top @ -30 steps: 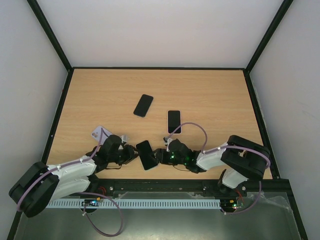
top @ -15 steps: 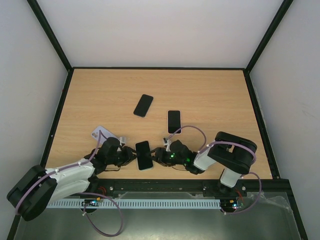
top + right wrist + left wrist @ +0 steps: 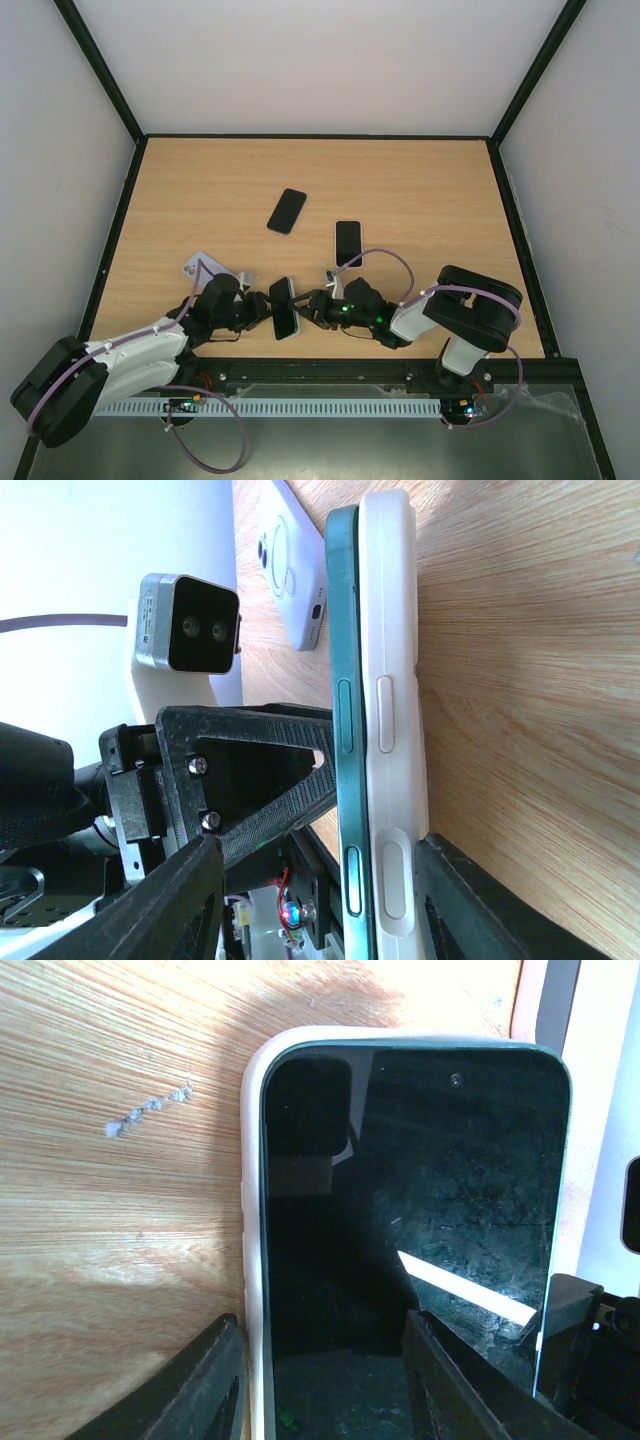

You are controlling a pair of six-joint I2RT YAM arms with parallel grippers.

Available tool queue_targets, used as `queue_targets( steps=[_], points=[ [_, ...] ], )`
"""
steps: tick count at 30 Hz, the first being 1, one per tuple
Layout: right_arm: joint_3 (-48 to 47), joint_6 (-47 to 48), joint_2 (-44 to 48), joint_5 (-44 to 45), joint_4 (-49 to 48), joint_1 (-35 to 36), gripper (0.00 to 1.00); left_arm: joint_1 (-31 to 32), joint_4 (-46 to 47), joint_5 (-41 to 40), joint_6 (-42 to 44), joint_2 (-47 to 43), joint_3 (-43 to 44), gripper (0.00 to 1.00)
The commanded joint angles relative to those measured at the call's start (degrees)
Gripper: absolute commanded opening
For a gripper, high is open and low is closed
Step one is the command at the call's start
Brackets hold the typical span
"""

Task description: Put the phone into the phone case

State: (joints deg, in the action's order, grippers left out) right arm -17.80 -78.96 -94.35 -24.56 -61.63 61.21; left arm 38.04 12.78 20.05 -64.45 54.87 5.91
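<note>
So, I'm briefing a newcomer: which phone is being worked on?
Look at the near edge of the light wooden table, between the left gripper and right gripper. It's the dark-screened phone in a white case, tilted up, while the other phones lie flat farther back.

**Light wood counter carrying three items**

The counter is pale wood-grain laminate with a black frame around its edges. A lilac phone case lies back-up just beyond the left tool, off to its left. A white-rimmed phone lies screen-up just beyond the right tool. A black phone lies farther out, beyond both tools, set at a slant. Small white scuff marks dot the wood near the left tool.
</note>
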Motion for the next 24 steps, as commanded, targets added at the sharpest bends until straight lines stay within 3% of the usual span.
queue_targets(
  steps=[1,11,24],
  points=[
    [-1.4,-0.7,0.9,-0.8,-5.0,0.4,0.52,0.5,-4.6,-0.7,1.9,-1.0,1.3,0.46],
    [-3.4,-0.7,-1.9,-1.7,-5.7,0.4,0.49,0.5,-6.0,-1.9,1.8,-2.5,0.5,0.45],
    [-5.9,3.6,-2.2,-0.3,1.4,0.4,0.37,0.4,-7.8,-2.5,2.2,-4.9,0.2,0.55]
  ],
)
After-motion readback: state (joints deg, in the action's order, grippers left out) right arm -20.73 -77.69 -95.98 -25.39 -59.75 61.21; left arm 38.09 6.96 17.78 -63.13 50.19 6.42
